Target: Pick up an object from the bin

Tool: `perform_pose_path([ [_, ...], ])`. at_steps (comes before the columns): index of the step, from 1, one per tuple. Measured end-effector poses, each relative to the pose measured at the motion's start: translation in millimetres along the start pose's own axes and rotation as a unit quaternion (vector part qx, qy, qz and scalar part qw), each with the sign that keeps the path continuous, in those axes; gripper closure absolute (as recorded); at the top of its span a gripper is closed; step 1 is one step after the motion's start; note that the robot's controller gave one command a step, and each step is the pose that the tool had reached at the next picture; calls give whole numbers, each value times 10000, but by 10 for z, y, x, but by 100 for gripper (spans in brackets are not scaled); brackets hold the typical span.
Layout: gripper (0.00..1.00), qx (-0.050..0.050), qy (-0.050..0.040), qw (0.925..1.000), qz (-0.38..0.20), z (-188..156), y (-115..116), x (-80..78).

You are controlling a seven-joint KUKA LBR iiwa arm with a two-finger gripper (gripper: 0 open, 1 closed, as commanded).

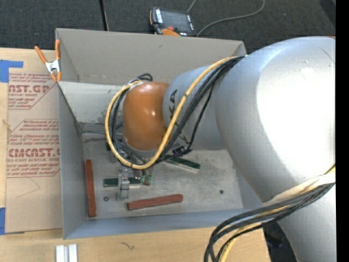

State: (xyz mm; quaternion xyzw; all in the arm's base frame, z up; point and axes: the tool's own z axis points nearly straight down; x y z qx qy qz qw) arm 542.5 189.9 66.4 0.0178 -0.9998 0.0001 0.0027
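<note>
Grey metal is walling the bin [71, 146] on all sides, and the arm [272, 124] is reaching in from the right, taking up most of the right half and the middle. Its orange cover [143, 121], ringed by yellow and black cables [112, 124], is hanging over the centre of the floor. Below it the claw [125, 185] is pointing down at the front-left part of the floor; whether it is apart or together I cannot tell. A small dark green piece [110, 182] is lying just beside the claw on its left, and whether the two are touching I cannot tell. A reddish-brown stick [89, 189] is lying along the foot of the left wall, near the claw but apart from it. A second reddish-brown stick [155, 202] is lying close to the front wall, just in front of the claw and to its right. A green strip [184, 163] is peeking out from under the arm, further right. Bare floor is showing in the front-right corner and between the two sticks.
</note>
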Motion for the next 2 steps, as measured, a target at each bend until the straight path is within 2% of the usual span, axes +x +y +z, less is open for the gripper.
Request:
perform_pose_path([
  [1, 100, -12, -27, 10000, 6, -48, 4, -16],
  [2, 100, -25, -75, 9999, 112, -1963, 354, 19],
])
